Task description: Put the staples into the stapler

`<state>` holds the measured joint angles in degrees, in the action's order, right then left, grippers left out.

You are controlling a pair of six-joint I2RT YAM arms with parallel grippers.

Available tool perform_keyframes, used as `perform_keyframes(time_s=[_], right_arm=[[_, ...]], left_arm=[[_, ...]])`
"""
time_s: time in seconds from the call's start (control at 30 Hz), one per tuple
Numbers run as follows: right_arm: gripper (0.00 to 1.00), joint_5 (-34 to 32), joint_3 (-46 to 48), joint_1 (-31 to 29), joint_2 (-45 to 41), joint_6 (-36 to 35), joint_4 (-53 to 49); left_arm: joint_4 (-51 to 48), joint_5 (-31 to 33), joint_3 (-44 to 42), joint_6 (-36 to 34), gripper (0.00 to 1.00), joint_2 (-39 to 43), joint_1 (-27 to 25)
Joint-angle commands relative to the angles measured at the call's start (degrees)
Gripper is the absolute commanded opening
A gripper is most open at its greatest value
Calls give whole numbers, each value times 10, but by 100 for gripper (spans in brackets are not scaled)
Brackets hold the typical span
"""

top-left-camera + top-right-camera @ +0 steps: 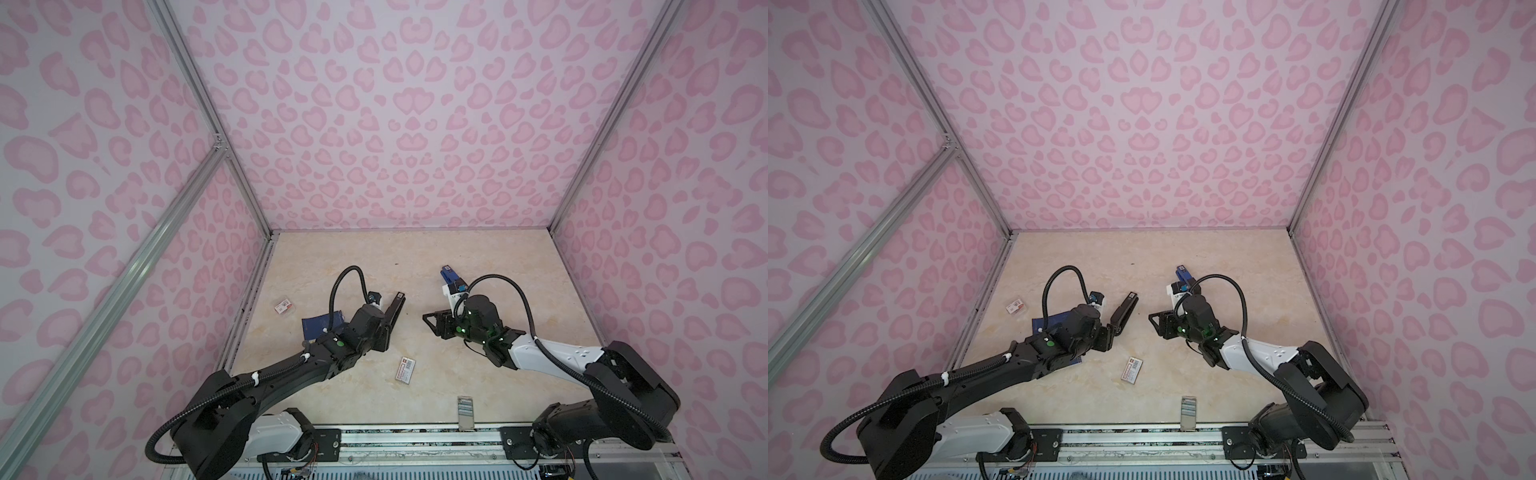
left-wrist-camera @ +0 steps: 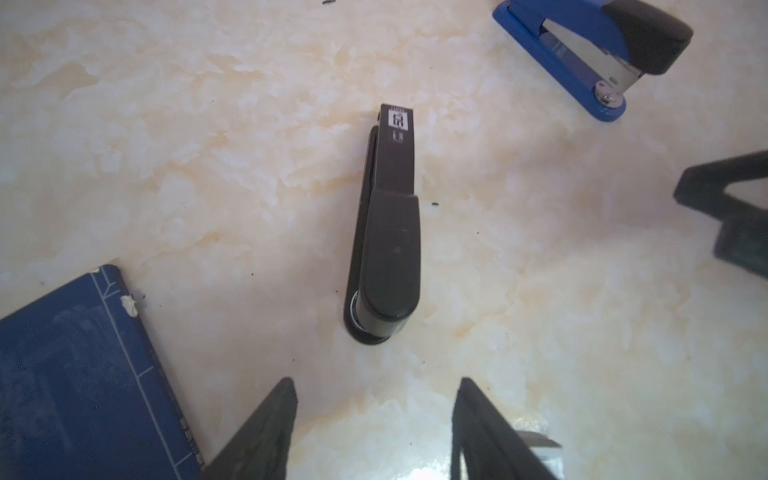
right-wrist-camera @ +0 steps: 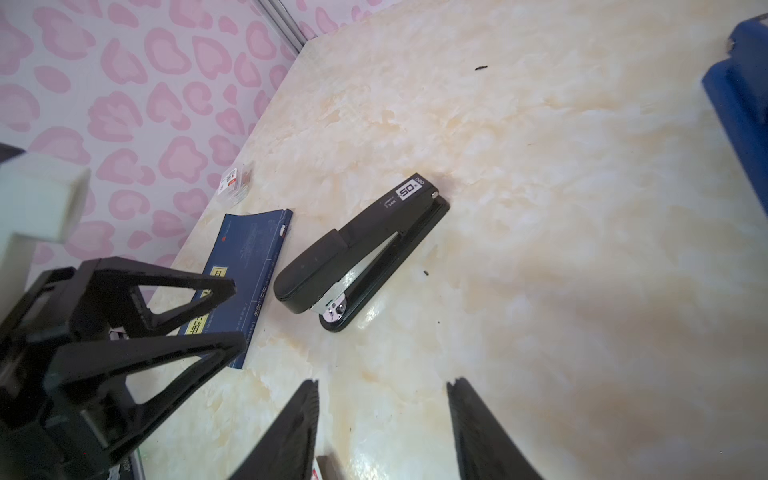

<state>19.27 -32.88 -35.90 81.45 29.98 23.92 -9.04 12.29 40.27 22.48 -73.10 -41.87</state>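
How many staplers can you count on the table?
2. The black stapler lies near the middle, just ahead of the left gripper. The blue stapler lies farther back to its right, partly covered in both top views. No others show.

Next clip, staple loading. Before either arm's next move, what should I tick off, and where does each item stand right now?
1. Left hand open and empty: ok.
2. Right hand open and empty: ok.
3. Black stapler opened for loading: not ok, its top is down.
4. Staples free to pick: ok, they lie alone, apart from both hands.
5. Magazine inside the black stapler empty: cannot tell, hidden.
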Motion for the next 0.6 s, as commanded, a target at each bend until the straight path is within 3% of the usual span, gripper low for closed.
perform_keyframes(time_s=[0.0, 0.17, 0.4, 0.57], right_arm=[[54, 14, 1, -2, -10, -6, -14], [54, 12, 9, -12, -38, -13, -44], [53, 2, 27, -24, -72, -13, -65], [53, 0, 35, -25, -72, -6, -58]], left_arm=[[-116, -17, 69, 3, 66, -34, 13], [-219, -37, 182, -7, 66, -145, 28], [-264, -20, 258, -10, 61, -234, 29], [-278, -19, 284, -22, 40, -272, 29]])
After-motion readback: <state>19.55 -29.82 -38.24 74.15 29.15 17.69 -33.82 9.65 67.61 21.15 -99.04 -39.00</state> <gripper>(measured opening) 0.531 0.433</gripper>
